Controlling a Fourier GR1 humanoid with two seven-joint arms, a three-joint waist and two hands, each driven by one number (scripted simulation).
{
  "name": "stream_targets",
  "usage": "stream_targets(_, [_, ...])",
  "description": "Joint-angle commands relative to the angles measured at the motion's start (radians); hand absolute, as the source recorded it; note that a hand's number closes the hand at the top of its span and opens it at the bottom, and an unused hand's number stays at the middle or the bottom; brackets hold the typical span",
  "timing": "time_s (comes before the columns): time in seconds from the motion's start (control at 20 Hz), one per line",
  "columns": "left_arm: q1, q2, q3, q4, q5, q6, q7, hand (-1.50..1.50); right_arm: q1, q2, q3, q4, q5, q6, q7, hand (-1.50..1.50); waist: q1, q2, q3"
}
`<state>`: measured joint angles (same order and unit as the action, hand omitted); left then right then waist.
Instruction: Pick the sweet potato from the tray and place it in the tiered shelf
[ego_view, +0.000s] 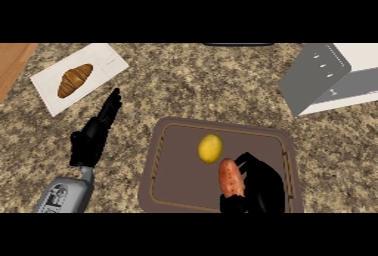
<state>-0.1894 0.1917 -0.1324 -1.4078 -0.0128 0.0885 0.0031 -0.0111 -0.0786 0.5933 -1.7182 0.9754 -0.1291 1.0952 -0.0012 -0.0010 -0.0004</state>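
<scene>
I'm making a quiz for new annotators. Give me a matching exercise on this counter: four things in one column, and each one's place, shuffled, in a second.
1 sweet potato
2 lemon
3 croissant
4 tiered shelf

A on the white sheet, far left
B far right of the counter
C tray, against the right hand
D tray, free of either hand

Pairs: 1-C, 2-D, 3-A, 4-B
</scene>
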Motion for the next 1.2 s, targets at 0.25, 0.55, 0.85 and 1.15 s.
stream_targets(0.25, [0.008,-0.003,0.001,-0.029,0.007,-0.009,0.022,0.0,0.11,-0.399,0.011,-0.274,-0.275,0.15,-0.524,1.5,-0.009,-0.003,0.002])
stream_targets(0.55, [0.029,-0.025,-0.012,-0.014,-0.022,0.016,-0.012,0.0,0.197,-0.414,-0.211,-0.519,-0.515,0.07,-0.652,1.5,-0.027,-0.004,0.002])
stream_targets(0.85, [0.021,-0.02,0.008,0.015,-0.027,0.002,-0.036,0.0,0.263,-0.497,-0.477,-0.706,-0.691,0.126,-0.639,1.5,-0.017,0.0,0.0])
stream_targets(1.15, [0.019,-0.035,0.005,0.03,-0.041,0.002,-0.032,0.0,0.185,-0.535,-0.691,-0.795,-0.733,0.158,-0.472,1.5,-0.013,0.0,-0.001])
